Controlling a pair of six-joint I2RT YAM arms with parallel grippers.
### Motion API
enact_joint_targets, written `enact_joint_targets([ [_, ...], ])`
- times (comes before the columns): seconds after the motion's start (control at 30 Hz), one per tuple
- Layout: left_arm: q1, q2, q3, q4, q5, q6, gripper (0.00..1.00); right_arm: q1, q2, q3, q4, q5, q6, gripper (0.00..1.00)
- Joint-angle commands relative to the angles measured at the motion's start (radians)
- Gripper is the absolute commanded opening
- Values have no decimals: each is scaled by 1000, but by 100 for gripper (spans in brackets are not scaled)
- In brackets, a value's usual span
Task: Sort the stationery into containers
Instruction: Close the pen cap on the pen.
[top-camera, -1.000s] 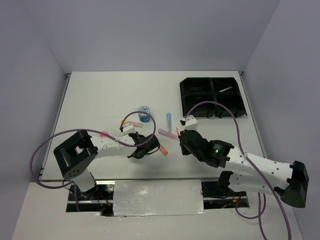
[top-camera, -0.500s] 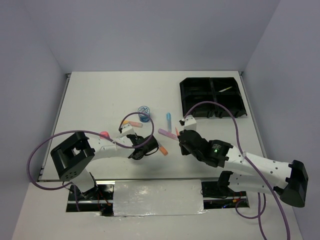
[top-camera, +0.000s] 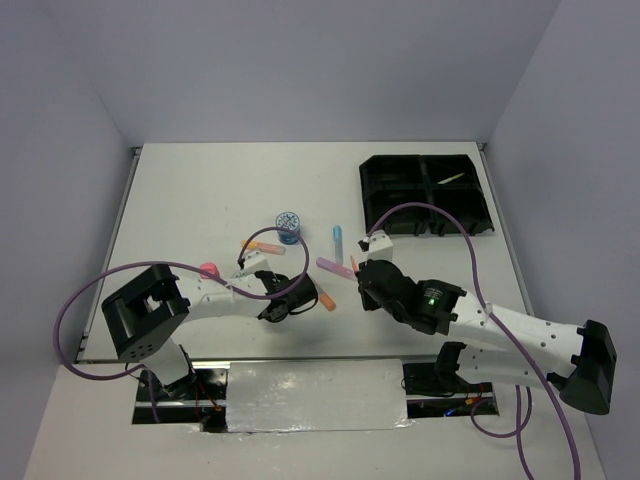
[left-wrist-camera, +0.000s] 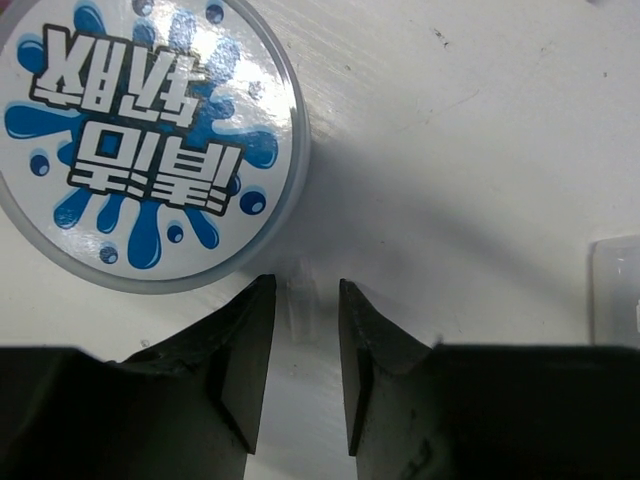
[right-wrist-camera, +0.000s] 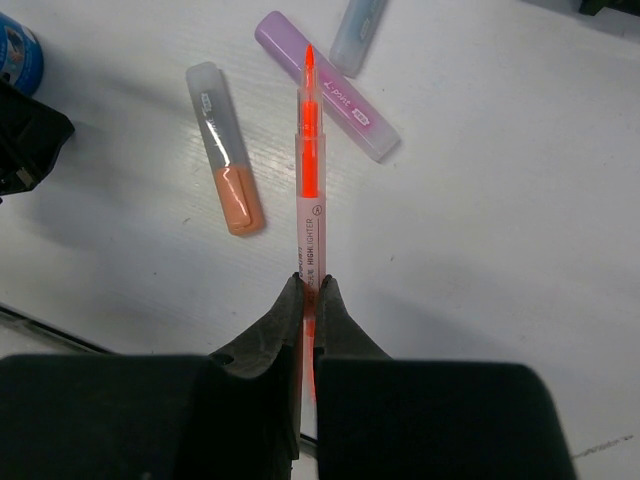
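My right gripper (right-wrist-camera: 312, 285) is shut on a thin uncapped orange highlighter (right-wrist-camera: 311, 180) and holds it above the table; in the top view this gripper (top-camera: 358, 272) is at mid-table. Ahead of it lie an orange marker (right-wrist-camera: 225, 150), a purple one (right-wrist-camera: 325, 85) and a light blue one (right-wrist-camera: 355, 35). My left gripper (left-wrist-camera: 300, 285) hangs low over the table, jaws apart with a small clear piece between them. A round tub with a blue splash lid (left-wrist-camera: 150, 150) sits just beyond its left fingertip. The black four-part tray (top-camera: 470, 215) is at the back right.
A blue tub (top-camera: 288, 227), a short orange pen (top-camera: 265, 247) and a pink-capped bottle (top-camera: 208, 270) lie around my left arm. A pale pen (top-camera: 450, 178) rests in the tray's far right compartment. Purple cables loop over both arms.
My left gripper's jaws have narrowed and the left arm has shifted slightly, uncovering the pink-capped bottle. The right arm and its highlighter have not moved.
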Motion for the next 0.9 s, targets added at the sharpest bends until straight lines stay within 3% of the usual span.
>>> enact_joint_targets([
  [0.0,-7,5,-15,-29,76,-32,41,2,-16,-8,31,6,-7,0],
  [0.17,-9,21,-29,3,87,-23,30,0,-20,-11,32,4,-7,0],
  [0.33,-9,10,-51,55,101,17,1,0,-42,-25,51,-19,-15,0],
  [0.47,-23,-74,-48,98,84,66,0,-30,-102,-74,133,-142,-40,0],
  [0.6,-43,-212,-14,211,64,272,0,-92,-148,-138,295,-310,-64,0],
  [0.87,-30,-556,31,523,102,673,0,-98,-211,-247,613,-552,-11,0],
])
